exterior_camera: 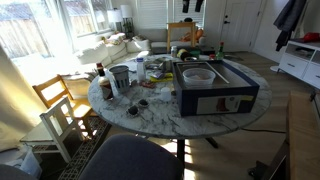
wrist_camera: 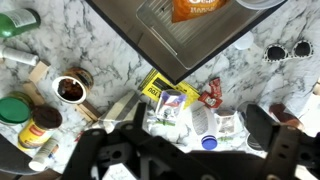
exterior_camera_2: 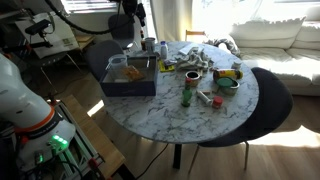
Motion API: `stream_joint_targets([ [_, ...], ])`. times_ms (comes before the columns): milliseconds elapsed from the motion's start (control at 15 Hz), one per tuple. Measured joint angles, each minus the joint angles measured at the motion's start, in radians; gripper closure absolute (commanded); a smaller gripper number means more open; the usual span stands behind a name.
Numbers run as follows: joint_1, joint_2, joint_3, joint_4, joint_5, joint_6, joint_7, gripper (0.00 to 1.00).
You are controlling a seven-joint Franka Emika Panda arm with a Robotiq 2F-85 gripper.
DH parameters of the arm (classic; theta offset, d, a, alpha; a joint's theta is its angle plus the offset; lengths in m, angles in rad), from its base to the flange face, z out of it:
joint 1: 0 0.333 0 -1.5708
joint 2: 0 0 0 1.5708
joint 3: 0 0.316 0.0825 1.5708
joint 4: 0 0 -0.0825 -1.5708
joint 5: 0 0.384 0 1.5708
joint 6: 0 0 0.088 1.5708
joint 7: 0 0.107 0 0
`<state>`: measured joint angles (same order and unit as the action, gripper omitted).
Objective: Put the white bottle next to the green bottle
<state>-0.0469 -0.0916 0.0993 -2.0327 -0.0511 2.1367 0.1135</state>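
Observation:
In the wrist view my gripper (wrist_camera: 200, 123) is open, its two dark fingers hanging above a cluster of small things at the table's edge. Between the fingers stands the small white bottle (wrist_camera: 204, 128). Beside it lie small packets. The fingers touch none of them. The green bottle (exterior_camera_2: 187, 95) stands upright near the middle of the round marble table (exterior_camera_2: 215, 120), well away from my gripper (exterior_camera_2: 148, 38). A green bottle-like shape also shows at the wrist view's top left (wrist_camera: 18, 22).
A large blue box with a tray on top (exterior_camera_2: 130, 75) fills one side of the table. A yellow packet (wrist_camera: 160, 90), a red wrapper (wrist_camera: 212, 95), a brown cup (wrist_camera: 70, 90), a yellow-labelled jar (wrist_camera: 40, 125), a green bowl (exterior_camera_2: 228, 82) and a grey metal pot (exterior_camera: 120, 76) crowd the marble.

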Motion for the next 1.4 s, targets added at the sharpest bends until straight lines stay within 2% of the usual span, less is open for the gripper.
stream_joint_targets([
  [467,0.019,0.273,-0.006,0.241,0.001,-0.040,-0.143,0.00],
  [1133,0.022,0.296,-0.009,0.277,0.000,-0.055,-0.150,0.00],
  [1400,0.021,0.351,-0.022,0.324,-0.003,-0.046,-0.289,0.00],
])
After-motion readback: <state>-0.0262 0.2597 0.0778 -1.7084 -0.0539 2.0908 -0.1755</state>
